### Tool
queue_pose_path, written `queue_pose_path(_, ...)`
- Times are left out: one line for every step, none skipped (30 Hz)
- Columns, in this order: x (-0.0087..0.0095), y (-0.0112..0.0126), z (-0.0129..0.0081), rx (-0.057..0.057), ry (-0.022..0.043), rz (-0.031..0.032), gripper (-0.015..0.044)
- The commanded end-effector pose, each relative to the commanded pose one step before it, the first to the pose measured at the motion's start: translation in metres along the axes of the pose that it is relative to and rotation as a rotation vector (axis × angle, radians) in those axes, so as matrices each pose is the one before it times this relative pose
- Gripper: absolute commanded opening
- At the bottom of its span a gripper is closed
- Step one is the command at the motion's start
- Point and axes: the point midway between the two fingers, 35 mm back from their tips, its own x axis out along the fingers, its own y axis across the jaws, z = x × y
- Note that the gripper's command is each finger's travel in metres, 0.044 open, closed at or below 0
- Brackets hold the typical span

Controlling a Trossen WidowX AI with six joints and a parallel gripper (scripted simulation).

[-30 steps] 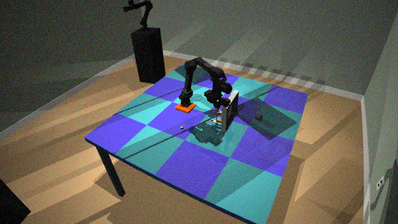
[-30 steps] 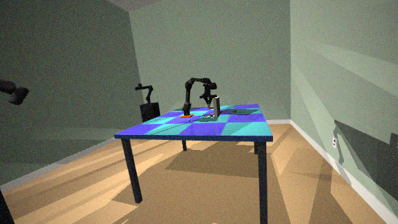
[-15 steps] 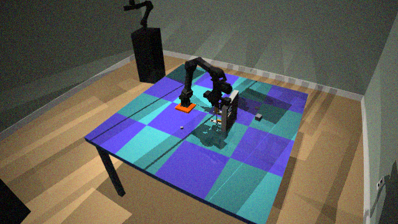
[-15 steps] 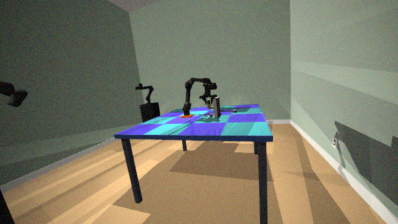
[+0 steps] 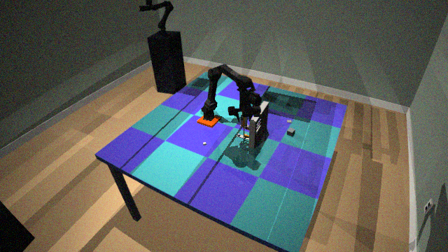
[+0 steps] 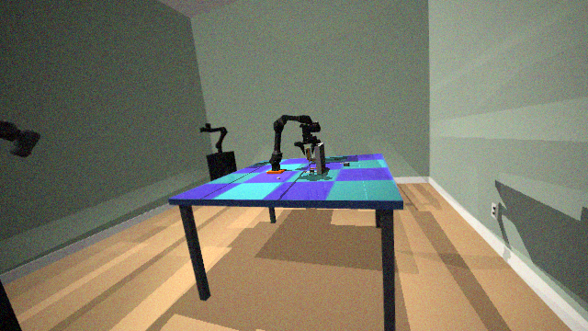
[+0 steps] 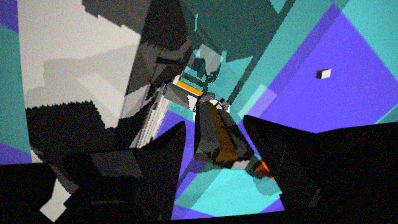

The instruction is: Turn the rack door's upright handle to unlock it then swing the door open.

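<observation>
Door handle (image 5: 244, 122) (image 6: 308, 154) (image 7: 224, 136) apparently swung out at rack's (image 5: 252, 134) (image 6: 320, 159) (image 7: 75, 55) 10 o'clock in top view, gripper (image 5: 243, 117) (image 6: 309, 148) (image 7: 214, 122) opened past halfway, nothing gripped; angle unconfirmed, withdrawal still needed.

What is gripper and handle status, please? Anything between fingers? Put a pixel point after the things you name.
Gripper (image 5: 243, 119) (image 6: 308, 150) (image 7: 214, 122) open. Likely handle (image 7: 220, 131) upright between fingers, not clamped. Small white block (image 5: 204, 143) (image 6: 278, 177) (image 7: 325, 74) off to one side.

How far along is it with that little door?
Apparently well along: the handle stands out from the rack frame, suggesting an opened door; its angle and the lock's turn are unclear. In hand: letting go, jaws apart around the handle. Left: backing clear.
</observation>
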Motion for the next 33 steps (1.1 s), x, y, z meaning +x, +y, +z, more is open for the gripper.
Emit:
queue_pose_path(0.00014,0.00006,-0.00013,-0.1981,0.00097,0.00060,0.0289)
queue_pose_path(0.00000,0.00000,0.00000,-0.0495,0.00000,0.00000,0.0289)
queue_pose_path(0.00000,0.00000,0.00000,-0.0495,0.00000,0.00000,0.0289)
queue_pose_path(0.00000,0.00000,0.00000,-0.0495,0.00000,0.00000,0.0289)
queue_pose_path(0.00000,0.00000,0.00000,-0.0495,0.00000,0.00000,0.0289)
queue_pose_path(0.00000,0.00000,0.00000,-0.0495,0.00000,0.00000,0.0289)
queue_pose_path(0.00000,0.00000,0.00000,-0.0495,0.00000,0.00000,0.0289)
queue_pose_path(0.00000,0.00000,0.00000,-0.0495,0.00000,0.00000,0.0289)
queue_pose_path(0.00000,0.00000,0.00000,-0.0495,0.00000,0.00000,0.0289)
queue_pose_path(0.00000,0.00000,0.00000,-0.0495,0.00000,0.00000,0.0289)
queue_pose_path(0.00000,0.00000,0.00000,-0.0495,0.00000,0.00000,0.0289)
queue_pose_path(0.00000,0.00000,0.00000,-0.0495,0.00000,0.00000,0.0289)
queue_pose_path(0.00000,0.00000,0.00000,-0.0495,0.00000,0.00000,0.0289)
queue_pose_path(0.00000,0.00000,0.00000,-0.0495,0.00001,0.00000,0.0289)
queue_pose_path(0.00000,0.00000,0.00000,-0.0495,0.00001,0.00000,0.0289)
queue_pose_path(0.00000,0.00000,0.00000,-0.0495,0.00001,0.00000,0.0289)
queue_pose_path(0.00000,0.00000,0.00000,-0.0495,0.00001,0.00000,0.0289)
queue_pose_path(0.00000,0.00000,0.00000,-0.0495,0.00001,0.00000,0.0289)
queue_pose_path(0.00000,0.00000,0.00000,-0.0495,0.00001,0.00000,0.0289)
queue_pose_path(0.00000,0.00000,0.00000,-0.0495,0.00001,0.00000,0.0289)
queue_pose_path(0.00000,0.00000,0.00000,-0.0495,0.00001,0.00001,0.0289)
queue_pose_path(0.00000,0.00000,0.00000,-0.0495,0.00001,0.00001,0.0289)
queue_pose_path(0.00000,0.00000,0.00000,-0.0495,0.00001,0.00001,0.0289)
queue_pose_path(0.00000,0.00000,0.00000,-0.0495,0.00001,0.00001,0.0289)
queue_pose_path(0.00000,0.00000,0.00000,-0.0495,0.00001,0.00001,0.0289)
queue_pose_path(0.00000,0.00000,0.00000,-0.0495,0.00001,0.00001,0.0289)
queue_pose_path(0.00000,0.00000,0.00000,-0.0495,0.00001,0.00001,0.0289)
queue_pose_path(0.00000,0.00000,0.00000,-0.0495,0.00001,0.00001,0.0289)
queue_pose_path(0.00000,0.00000,0.00000,-0.0495,0.00001,0.00001,0.0289)
queue_pose_path(0.00000,0.00000,0.00000,-0.0495,0.00001,0.00001,0.0289)
queue_pose_path(0.00000,0.00000,0.00000,-0.0495,0.00001,0.00001,0.0289)
queue_pose_path(0.00000,0.00000,0.00000,-0.0495,0.00001,0.00001,0.0289)
queue_pose_path(0.00000,0.00000,0.00000,-0.0495,0.00001,0.00001,0.0289)
